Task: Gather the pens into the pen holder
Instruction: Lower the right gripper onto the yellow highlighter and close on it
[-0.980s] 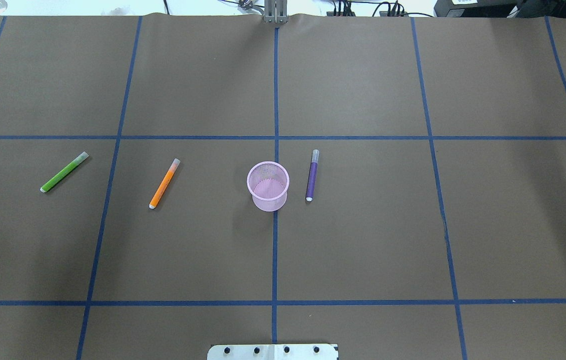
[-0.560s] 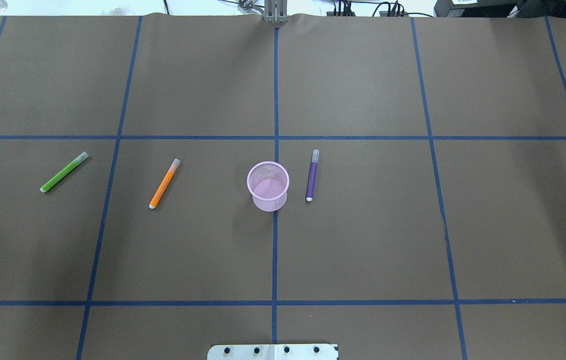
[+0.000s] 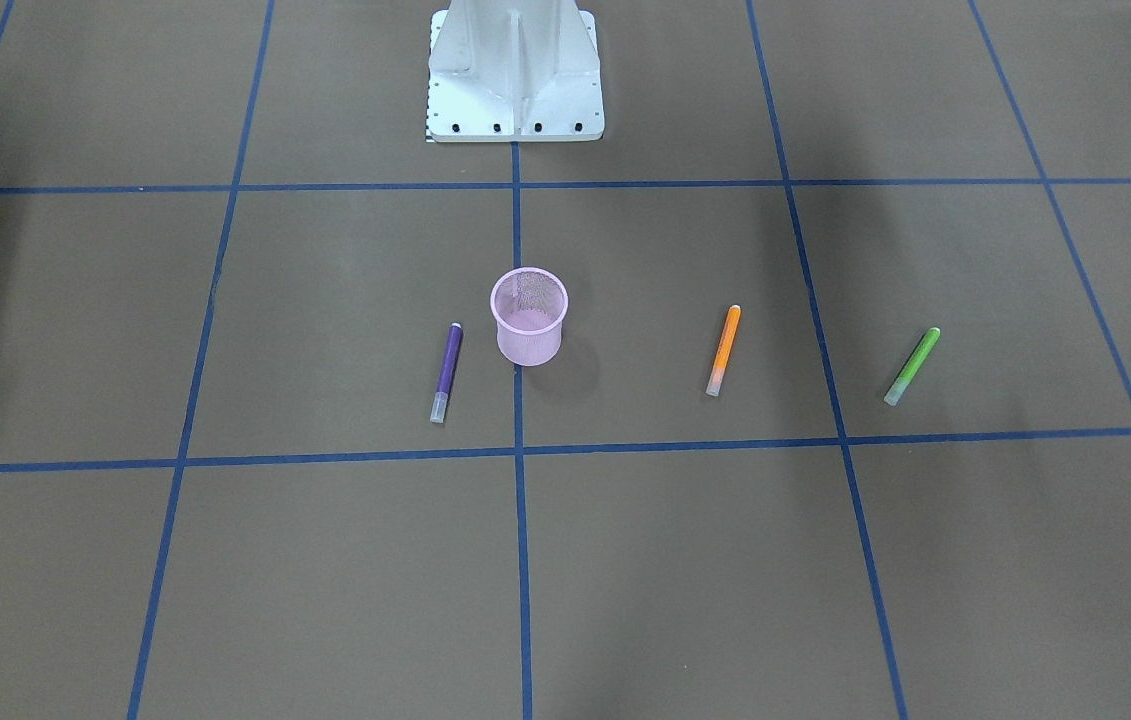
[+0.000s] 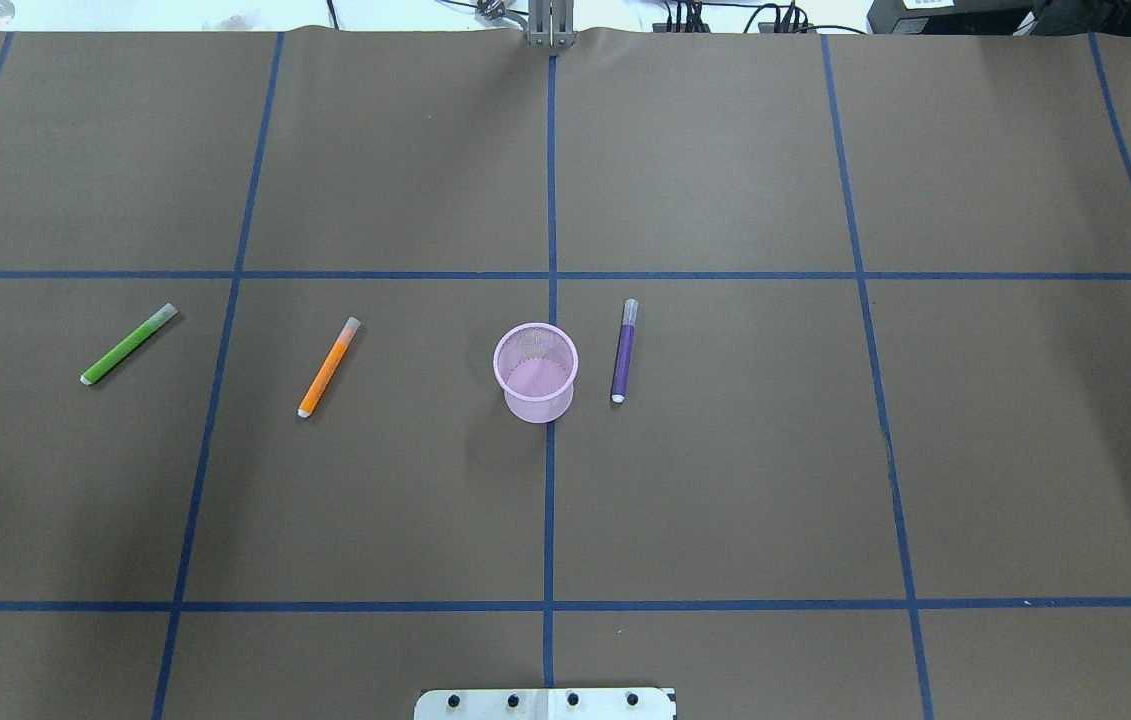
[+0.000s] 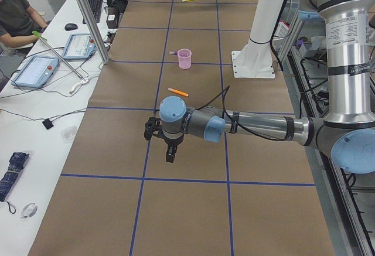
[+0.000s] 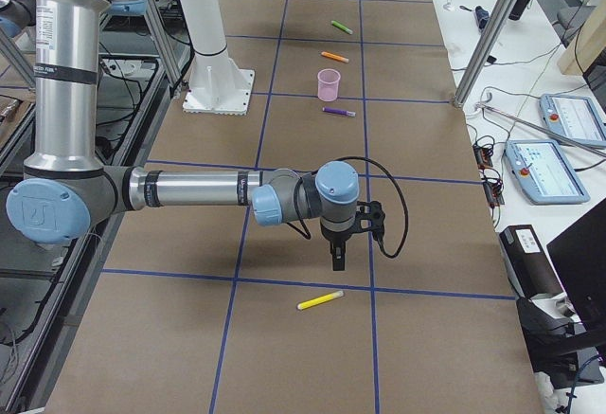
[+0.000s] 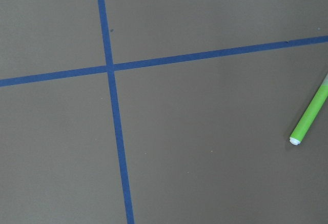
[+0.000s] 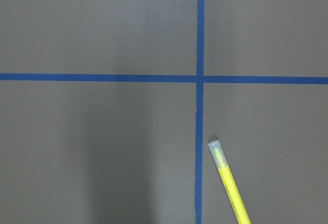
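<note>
The pink mesh pen holder (image 4: 537, 408) stands upright and empty at the table's centre, also in the front view (image 3: 529, 345). The purple pen (image 4: 624, 350) lies just to its right. The orange pen (image 4: 329, 367) and the green pen (image 4: 128, 344) lie to its left. The yellow pen (image 6: 321, 300) lies far out on the right, and its capped end shows in the right wrist view (image 8: 229, 182). My left gripper (image 5: 170, 157) hangs above the table beyond the green pen (image 7: 310, 119). My right gripper (image 6: 338, 262) hangs near the yellow pen. Both are open.
Blue tape lines (image 4: 551, 200) divide the brown table cover into squares. The robot's white base (image 3: 515, 70) stands at the near edge. A metal post and a side table with tablets (image 5: 38, 68) stand along the table's far edge.
</note>
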`<state>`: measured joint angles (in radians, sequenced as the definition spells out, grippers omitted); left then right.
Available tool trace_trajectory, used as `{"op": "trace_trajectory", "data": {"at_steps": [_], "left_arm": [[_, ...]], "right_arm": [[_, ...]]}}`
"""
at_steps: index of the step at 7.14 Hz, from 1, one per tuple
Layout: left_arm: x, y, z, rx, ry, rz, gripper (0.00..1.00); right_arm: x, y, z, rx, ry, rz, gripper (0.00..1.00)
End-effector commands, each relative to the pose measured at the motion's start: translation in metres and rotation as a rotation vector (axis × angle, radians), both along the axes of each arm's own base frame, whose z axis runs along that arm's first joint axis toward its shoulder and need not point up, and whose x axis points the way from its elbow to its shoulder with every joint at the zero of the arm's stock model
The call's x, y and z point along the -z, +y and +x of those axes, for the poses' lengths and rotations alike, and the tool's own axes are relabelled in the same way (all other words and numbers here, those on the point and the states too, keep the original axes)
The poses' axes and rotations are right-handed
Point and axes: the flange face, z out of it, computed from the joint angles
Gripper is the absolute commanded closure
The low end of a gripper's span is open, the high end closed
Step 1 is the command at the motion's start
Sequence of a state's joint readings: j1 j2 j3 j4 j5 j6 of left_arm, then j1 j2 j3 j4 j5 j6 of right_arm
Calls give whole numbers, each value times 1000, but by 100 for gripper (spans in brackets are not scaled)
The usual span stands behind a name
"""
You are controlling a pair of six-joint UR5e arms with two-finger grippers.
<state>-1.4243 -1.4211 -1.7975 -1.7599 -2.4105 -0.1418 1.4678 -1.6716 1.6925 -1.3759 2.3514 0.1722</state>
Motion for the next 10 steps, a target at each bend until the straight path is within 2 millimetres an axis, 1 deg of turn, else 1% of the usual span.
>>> {"op": "trace_trajectory", "data": {"at_steps": [1, 2, 4, 5, 6, 7, 8, 9, 10], "left_arm": [[-1, 0, 1, -2, 1, -3, 0], [2, -4, 2, -4, 2, 5, 1], [4, -5, 12, -27, 4, 12, 1], [4, -5, 12, -26, 4, 10, 1], [3, -5, 12, -24, 3, 6, 1], [5, -5, 12, -24, 4, 9, 1], [4, -5, 12, -24, 4, 7, 1], [4, -5, 12, -24, 4, 7, 1], [4, -5, 12, -23, 4, 6, 1]], "right_arm": [[-18, -3, -13, 7, 0, -49, 1], [-18, -2, -14, 12, -6, -47, 0], [-25, -3, -37, 64, -10, -9, 0], [-38, 2, -39, 68, 0, 6, 1], [-42, -4, -41, 66, 29, 10, 2], [-55, -5, -43, 76, 47, -1, 7], [-62, -15, -51, 98, 70, 4, 3], [-83, -13, -51, 132, 141, 14, 3], [-90, -22, -53, 137, 144, 4, 9]]}}
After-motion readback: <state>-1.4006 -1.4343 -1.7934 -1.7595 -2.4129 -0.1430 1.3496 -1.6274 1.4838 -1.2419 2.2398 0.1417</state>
